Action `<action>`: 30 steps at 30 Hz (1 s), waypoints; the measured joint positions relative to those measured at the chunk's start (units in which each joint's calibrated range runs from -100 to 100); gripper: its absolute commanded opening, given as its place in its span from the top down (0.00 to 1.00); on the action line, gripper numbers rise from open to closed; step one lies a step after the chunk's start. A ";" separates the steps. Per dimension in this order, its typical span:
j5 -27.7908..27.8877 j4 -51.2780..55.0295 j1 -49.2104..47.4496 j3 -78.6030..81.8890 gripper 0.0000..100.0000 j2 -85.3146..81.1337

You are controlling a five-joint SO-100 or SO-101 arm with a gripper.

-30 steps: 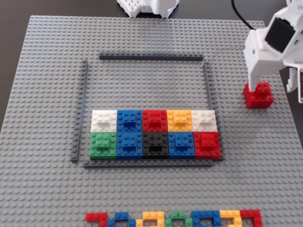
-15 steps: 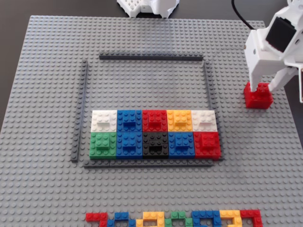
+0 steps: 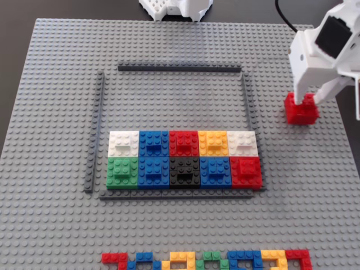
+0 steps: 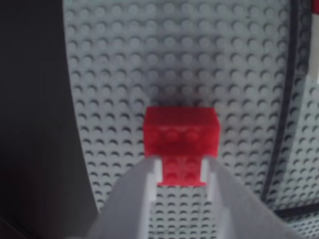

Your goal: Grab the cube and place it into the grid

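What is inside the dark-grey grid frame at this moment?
Inside the grid, the fixed view shows ten coloured blocks in two rows at its lower end; the upper part is bare baseplate. Whatever lies beneath the blocks is covered.

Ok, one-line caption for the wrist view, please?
Gripper clamped on the red cube's raised top brick, over the grey baseplate.

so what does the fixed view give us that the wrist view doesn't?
Only the fixed view: the whole grid with ten coloured blocks filling its two nearest rows, and the multicoloured strip at the bottom edge. Only the wrist view: close-up of the claw fingers pinching the raised brick on the cube. Both: cube, claw, grey baseplate, outside the grid.
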 measured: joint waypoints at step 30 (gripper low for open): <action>10.35 -3.17 14.80 30.27 0.94 -35.88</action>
